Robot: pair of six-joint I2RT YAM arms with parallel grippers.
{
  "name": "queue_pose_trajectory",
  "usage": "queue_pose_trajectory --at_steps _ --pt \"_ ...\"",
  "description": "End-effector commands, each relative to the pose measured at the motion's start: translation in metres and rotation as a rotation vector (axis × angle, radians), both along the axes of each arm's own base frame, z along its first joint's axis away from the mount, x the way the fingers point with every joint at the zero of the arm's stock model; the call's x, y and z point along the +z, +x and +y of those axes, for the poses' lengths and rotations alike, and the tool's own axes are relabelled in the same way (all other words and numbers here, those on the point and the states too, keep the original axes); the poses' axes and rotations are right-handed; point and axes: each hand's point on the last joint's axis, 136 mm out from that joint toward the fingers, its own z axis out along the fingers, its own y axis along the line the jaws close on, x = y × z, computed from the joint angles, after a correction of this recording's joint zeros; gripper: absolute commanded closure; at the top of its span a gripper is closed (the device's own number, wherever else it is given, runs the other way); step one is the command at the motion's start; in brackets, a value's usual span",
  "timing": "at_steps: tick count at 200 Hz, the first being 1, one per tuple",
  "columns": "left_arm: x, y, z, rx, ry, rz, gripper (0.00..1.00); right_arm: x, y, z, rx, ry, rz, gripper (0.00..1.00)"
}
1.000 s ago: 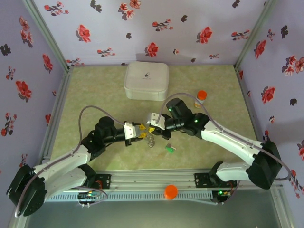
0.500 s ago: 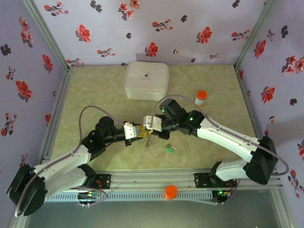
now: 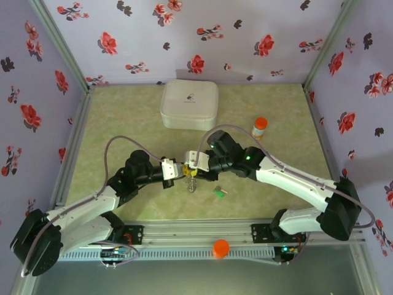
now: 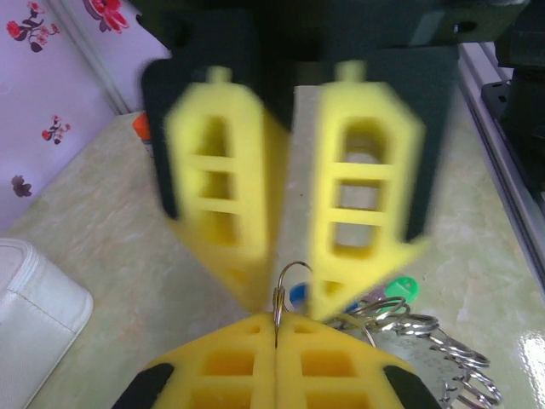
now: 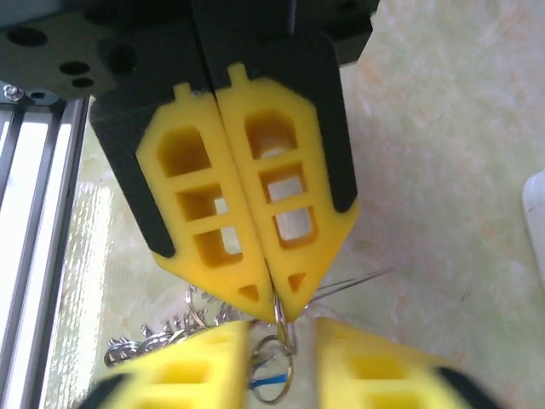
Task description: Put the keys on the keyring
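The keyring (image 3: 192,182) is a bunch of thin silver wire rings hanging just above the mat between the two grippers. My left gripper (image 4: 275,322) is shut on one upright ring (image 4: 289,277) of it. My right gripper (image 5: 281,341) is open, its fingers (image 4: 230,213) either side of that ring, right in front of the left gripper (image 5: 272,311). A blue-tagged key (image 5: 285,388) hangs on a small ring below the pinch. The blue tag (image 4: 298,294) peeks out between the fingers. The green-tagged key (image 3: 219,192) lies on the mat to the right, its green tag (image 4: 400,288) beside the ring chain (image 4: 426,341).
A white rounded case (image 3: 188,104) sits at the back middle. An orange-capped bottle (image 3: 260,127) stands right of it. The metal rail (image 3: 202,233) runs along the near edge, with an orange knob (image 3: 220,247). Flowered walls enclose three sides.
My right gripper has opened where its fingers meet the left gripper at the held ring. The ring bunch has shifted slightly. The green key has stayed put.
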Motion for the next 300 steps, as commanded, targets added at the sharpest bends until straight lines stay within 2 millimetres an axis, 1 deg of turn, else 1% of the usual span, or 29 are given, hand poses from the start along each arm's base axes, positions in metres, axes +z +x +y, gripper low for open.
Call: queue_pose_trajectory --at_steps 1,5,9,13,24,49,77,104,121,122,123,125,129,140,146,159,171,188,218,236,259,272,292,300 --pt "0.03 0.006 -0.005 0.014 -0.105 -0.065 1.0 0.033 0.009 0.003 -0.056 0.229 -0.011 0.55" --pt "0.032 0.007 -0.005 0.018 -0.123 -0.071 1.0 0.036 0.011 0.001 -0.069 0.265 -0.007 0.53" --pt "0.03 0.008 -0.004 0.025 -0.132 -0.065 1.0 0.037 0.013 0.0 -0.086 0.293 -0.003 0.53" --pt "0.033 0.009 -0.004 0.03 -0.157 -0.076 1.0 0.04 0.015 -0.002 -0.099 0.32 -0.001 0.53" --pt "0.034 0.014 -0.002 0.049 -0.198 -0.067 1.0 0.042 0.021 -0.006 -0.134 0.36 0.008 0.52" --pt "0.039 0.018 -0.001 0.068 -0.256 -0.067 1.0 0.046 0.024 -0.011 -0.173 0.392 0.017 0.53" --pt "0.046 0.018 0.002 0.077 -0.288 -0.073 1.0 0.05 0.025 -0.015 -0.205 0.416 0.022 0.53" --pt "0.052 0.019 0.004 0.083 -0.32 -0.074 1.0 0.053 0.031 -0.028 -0.288 0.443 -0.008 0.53" --pt "0.057 0.019 0.004 0.083 -0.344 -0.075 1.0 0.049 0.034 -0.038 -0.337 0.467 -0.052 0.53" --pt "0.056 0.02 0.004 0.083 -0.344 -0.074 1.0 0.048 0.034 -0.038 -0.338 0.468 -0.053 0.53" --pt "0.05 0.019 0.005 0.084 -0.335 -0.063 1.0 0.048 0.034 -0.039 -0.341 0.469 -0.057 0.53" --pt "0.046 0.018 0.005 0.085 -0.331 -0.057 1.0 0.048 0.035 -0.04 -0.343 0.473 -0.065 0.53" --pt "0.046 0.018 0.006 0.085 -0.335 -0.054 1.0 0.048 0.035 -0.041 -0.341 0.478 -0.083 0.53" --pt "0.048 0.018 0.005 0.086 -0.351 -0.049 1.0 0.043 0.032 -0.04 -0.319 0.462 -0.129 0.53" --pt "0.049 0.018 0.005 0.084 -0.361 -0.048 1.0 0.04 0.029 -0.038 -0.306 0.449 -0.142 0.51" --pt "0.05 0.018 0.004 0.08 -0.366 -0.044 1.0 0.044 0.023 -0.034 -0.281 0.466 -0.149 0.49" --pt "0.049 0.018 0.004 0.076 -0.363 -0.041 1.0 0.049 0.023 -0.032 -0.28 0.492 -0.154 0.49" --pt "0.049 0.018 0.003 0.071 -0.362 -0.036 1.0 0.048 0.024 -0.031 -0.279 0.487 -0.152 0.51" --pt "0.047 0.019 0.001 0.068 -0.357 -0.03 1.0 0.043 0.016 -0.024 -0.23 0.476 -0.093 0.55" --pt "0.047 0.019 0.0 0.066 -0.355 -0.034 1.0 0.053 0.018 -0.02 -0.245 0.519 -0.065 0.55" --pt "0.046 0.022 0.001 0.076 -0.345 -0.053 1.0 0.069 0.033 -0.021 -0.387 0.594 0.062 0.56" --pt "0.047 0.025 0.002 0.095 -0.341 -0.073 1.0 0.072 0.041 -0.024 -0.473 0.588 0.134 0.57" --pt "0.046 0.03 0.004 0.124 -0.329 -0.111 1.0 0.076 0.051 -0.037 -0.623 0.564 0.262 0.57" --pt "0.046 0.031 0.004 0.13 -0.325 -0.122 1.0 0.076 0.052 -0.039 -0.664 0.549 0.319 0.57"
